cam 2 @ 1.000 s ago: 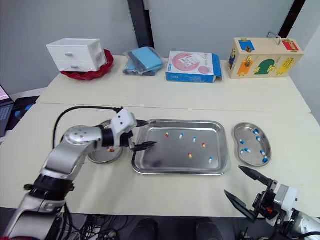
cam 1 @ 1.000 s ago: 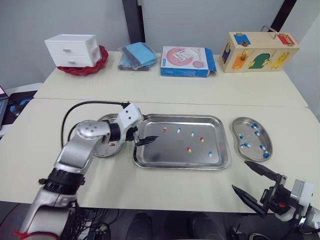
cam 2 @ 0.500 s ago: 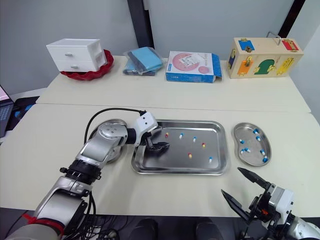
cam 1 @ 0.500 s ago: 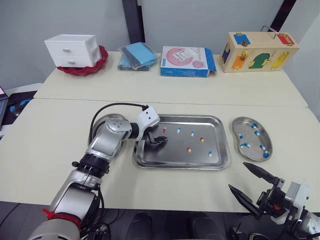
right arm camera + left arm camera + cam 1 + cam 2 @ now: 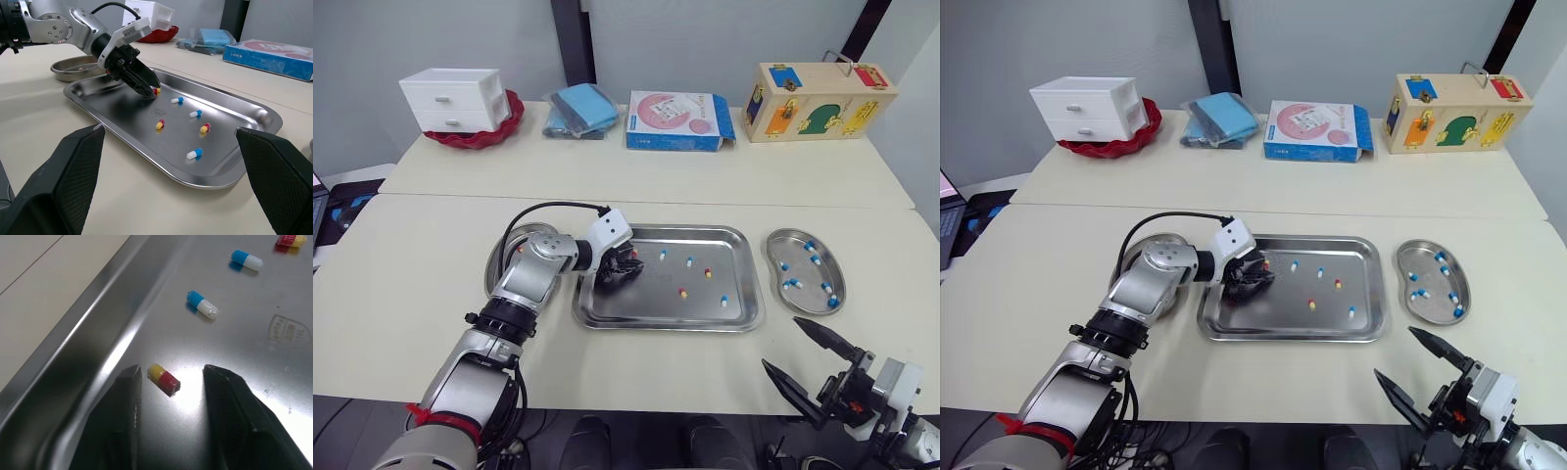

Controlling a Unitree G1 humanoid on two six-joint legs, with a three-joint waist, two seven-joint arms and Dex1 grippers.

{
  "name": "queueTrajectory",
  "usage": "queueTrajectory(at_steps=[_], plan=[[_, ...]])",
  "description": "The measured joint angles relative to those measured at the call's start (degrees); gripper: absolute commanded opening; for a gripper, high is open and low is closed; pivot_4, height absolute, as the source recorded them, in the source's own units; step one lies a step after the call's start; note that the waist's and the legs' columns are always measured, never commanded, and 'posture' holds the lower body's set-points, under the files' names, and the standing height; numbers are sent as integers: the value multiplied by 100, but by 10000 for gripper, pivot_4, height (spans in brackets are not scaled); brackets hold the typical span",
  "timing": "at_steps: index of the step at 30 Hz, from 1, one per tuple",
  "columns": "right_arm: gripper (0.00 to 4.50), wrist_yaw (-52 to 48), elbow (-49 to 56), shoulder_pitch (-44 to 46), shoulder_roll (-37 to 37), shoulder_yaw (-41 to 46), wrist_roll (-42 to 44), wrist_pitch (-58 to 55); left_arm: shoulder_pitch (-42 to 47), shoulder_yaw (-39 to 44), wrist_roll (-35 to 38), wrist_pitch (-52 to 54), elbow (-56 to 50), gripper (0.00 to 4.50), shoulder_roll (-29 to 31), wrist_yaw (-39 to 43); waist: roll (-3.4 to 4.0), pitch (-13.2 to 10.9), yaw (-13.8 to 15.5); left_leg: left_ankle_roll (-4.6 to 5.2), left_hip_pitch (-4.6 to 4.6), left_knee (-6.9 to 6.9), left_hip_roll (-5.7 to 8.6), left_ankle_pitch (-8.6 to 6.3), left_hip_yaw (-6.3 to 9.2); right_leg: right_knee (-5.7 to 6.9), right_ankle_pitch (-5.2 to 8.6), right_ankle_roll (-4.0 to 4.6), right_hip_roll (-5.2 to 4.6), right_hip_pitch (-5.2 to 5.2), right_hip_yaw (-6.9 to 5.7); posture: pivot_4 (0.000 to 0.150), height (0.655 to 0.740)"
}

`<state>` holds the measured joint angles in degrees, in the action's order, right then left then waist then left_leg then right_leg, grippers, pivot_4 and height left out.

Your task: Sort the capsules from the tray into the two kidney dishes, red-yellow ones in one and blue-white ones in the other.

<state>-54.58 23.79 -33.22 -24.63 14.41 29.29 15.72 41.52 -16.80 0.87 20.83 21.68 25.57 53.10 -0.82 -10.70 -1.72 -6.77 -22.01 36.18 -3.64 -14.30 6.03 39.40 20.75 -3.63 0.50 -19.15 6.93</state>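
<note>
My left gripper (image 5: 625, 266) is down in the far-left part of the steel tray (image 5: 744, 315). In the left wrist view its two fingers (image 5: 128, 387) straddle a red-yellow capsule (image 5: 164, 380) lying flat, with a gap showing on each side. Other capsules of both colours lie in the tray, among them a blue-white capsule (image 5: 689, 261) and another red-yellow capsule (image 5: 682, 292). The left kidney dish (image 5: 499, 262) sits behind my left arm. The right kidney dish (image 5: 806, 299) holds several blue-white capsules. My right gripper (image 5: 781, 343) hangs open and empty off the table's front right edge.
Along the back table stand white drawers (image 5: 455, 98) in a red bowl, a blue cloth bundle (image 5: 579, 108), a pink and blue box (image 5: 677, 119) and a wooden lock box (image 5: 820, 100). A black cable (image 5: 543, 208) arcs over my left arm.
My left gripper moved from the tray's left rim further into the tray, to the red-yellow capsule, and its fingers drew closer together around it. The right gripper stayed as it was.
</note>
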Motion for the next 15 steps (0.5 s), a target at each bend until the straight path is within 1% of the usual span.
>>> queueTrajectory(at_steps=[1, 3, 4, 15], plan=[[45000, 4, 0, 0, 0, 0, -6, 0, 0, 0, -7, 1, 0, 6389, 0, 2, 0, 0, 0, 0, 0, 1, 0, 0, 0, 1, 0, 0, 0, 0, 0, 1500, 7400], [45000, 11, 0, 1, 0, -2, -20, 0, 0, 0, -25, 3, 1, 996, -1, 1, 0, 0, 0, 0, 0, 1, 0, 0, 0, 2, 0, 0, 0, 0, 0, 1500, 7400], [45000, 18, 0, 2, 0, -2, -34, 0, 0, 0, -31, 3, 3, 380, -2, -3, 0, 0, 0, 0, 0, 1, 0, 0, 0, 2, 0, 0, 0, 0, 0, 1500, 7400], [45000, 86, 0, 8, 0, -59, -53, 1, -93, 88, 43, 22, -84, 380, 27, 130, 1, 1, -2, 0, 1, 1, 0, 0, 0, 3, 0, 0, 0, 0, 0, 1500, 7400]])
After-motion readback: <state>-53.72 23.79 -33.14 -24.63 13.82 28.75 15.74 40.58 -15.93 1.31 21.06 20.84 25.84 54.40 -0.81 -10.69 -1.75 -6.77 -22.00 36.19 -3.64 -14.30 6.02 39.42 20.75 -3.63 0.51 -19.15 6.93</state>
